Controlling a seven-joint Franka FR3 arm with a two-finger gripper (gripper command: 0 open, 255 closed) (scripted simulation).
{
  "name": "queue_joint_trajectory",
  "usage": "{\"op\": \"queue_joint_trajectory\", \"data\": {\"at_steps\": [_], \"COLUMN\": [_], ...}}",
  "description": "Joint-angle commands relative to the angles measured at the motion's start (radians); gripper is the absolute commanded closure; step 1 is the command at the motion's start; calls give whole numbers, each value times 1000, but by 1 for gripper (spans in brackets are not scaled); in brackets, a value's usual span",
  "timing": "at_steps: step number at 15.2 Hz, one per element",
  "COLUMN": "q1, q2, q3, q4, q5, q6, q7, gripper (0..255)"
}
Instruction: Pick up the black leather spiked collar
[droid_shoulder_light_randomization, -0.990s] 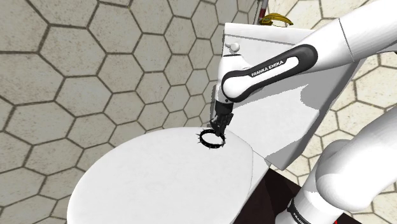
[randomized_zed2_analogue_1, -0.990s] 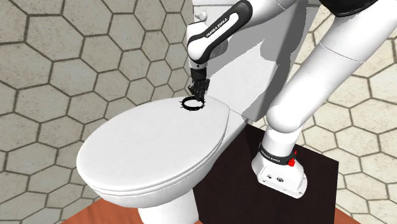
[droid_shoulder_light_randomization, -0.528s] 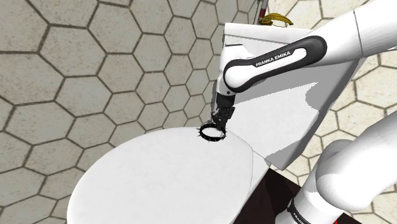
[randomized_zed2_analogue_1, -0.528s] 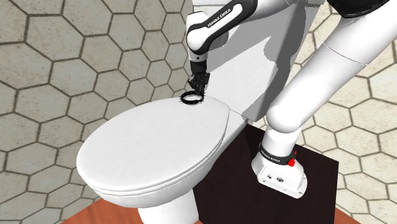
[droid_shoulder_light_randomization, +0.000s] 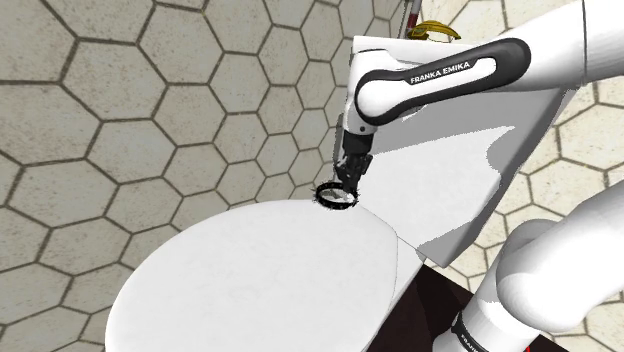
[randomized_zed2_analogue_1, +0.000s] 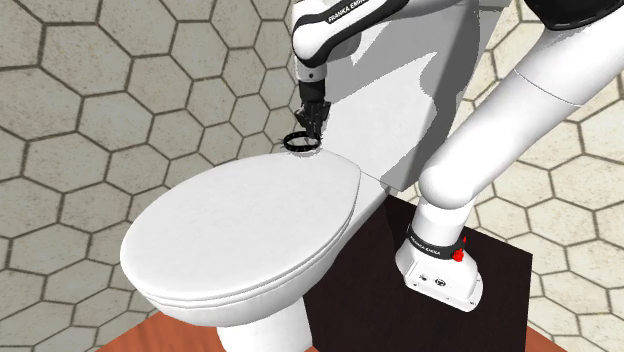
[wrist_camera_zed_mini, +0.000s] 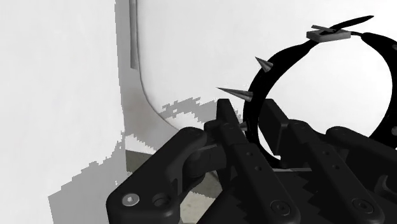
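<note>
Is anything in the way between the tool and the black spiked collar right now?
Nothing visible does. The black two-finger tool is shut on the black spiked collar, one finger inside the ring, one outside, by the back edge of the white toilet lid.

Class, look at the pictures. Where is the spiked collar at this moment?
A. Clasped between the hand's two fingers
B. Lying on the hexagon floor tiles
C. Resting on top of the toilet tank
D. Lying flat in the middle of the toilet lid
A: in the wrist view the hand has its two fingers shut on the band of the black spiked collar, near the rear edge of the toilet lid.
</note>
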Motion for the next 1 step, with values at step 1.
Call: {"op": "queue_joint_trajectory", "data": {"at_steps": [1], "q1": [0], "q2": [-4], "q3": [0], "q4": [5], "q5": [0], "q6": [-10], "q7": [0], "gripper": [255]}}
